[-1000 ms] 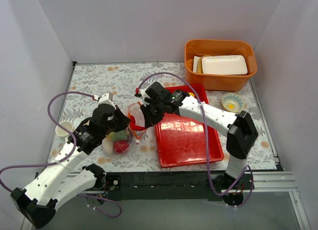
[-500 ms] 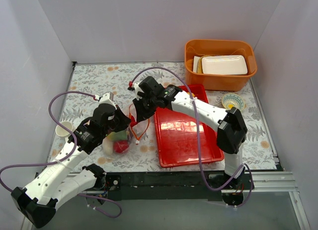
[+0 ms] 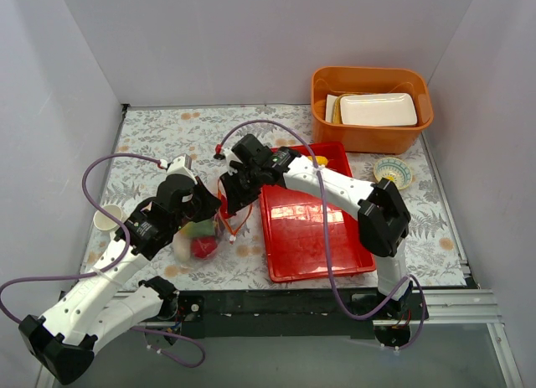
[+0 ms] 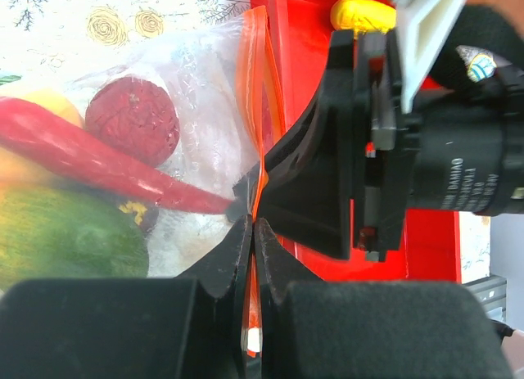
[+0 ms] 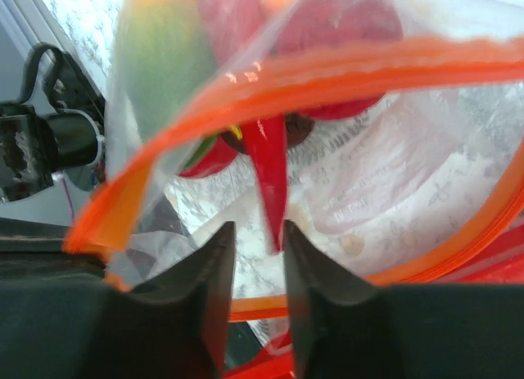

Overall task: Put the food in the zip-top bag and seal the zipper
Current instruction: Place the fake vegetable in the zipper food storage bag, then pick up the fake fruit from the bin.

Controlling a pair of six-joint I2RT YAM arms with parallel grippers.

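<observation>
The zip-top bag (image 3: pixel 198 240) lies left of the red tray, its mouth toward the tray. Food is inside it: a red chili (image 4: pixel 98 162), a red round fruit (image 4: pixel 133 119), a green piece (image 4: pixel 65 240) and a yellow piece (image 4: pixel 45 105). My left gripper (image 4: pixel 253 225) is shut on the orange zipper (image 4: pixel 255 109) partway along the mouth; it also shows in the top view (image 3: pixel 209 209). My right gripper (image 5: pixel 258 240) is narrowly open at the bag's mouth (image 3: pixel 229 197). The zipper's upper strip (image 5: pixel 327 68) arches open ahead of its fingertips and the lower strip crosses the gap between its jaws. One yellow food piece (image 3: pixel 320 161) lies on the tray.
The red tray (image 3: pixel 318 237) sits right of the bag. An orange tub (image 3: pixel 327 99) with a white foam tray (image 3: pixel 377 109) stands at the back right. A small patterned bowl (image 3: pixel 392 172) is right of the tray. A paper cup (image 3: pixel 109 216) stands at the left.
My right gripper has moved slightly left at the bag's mouth. The left gripper has kept its hold on the zipper.
</observation>
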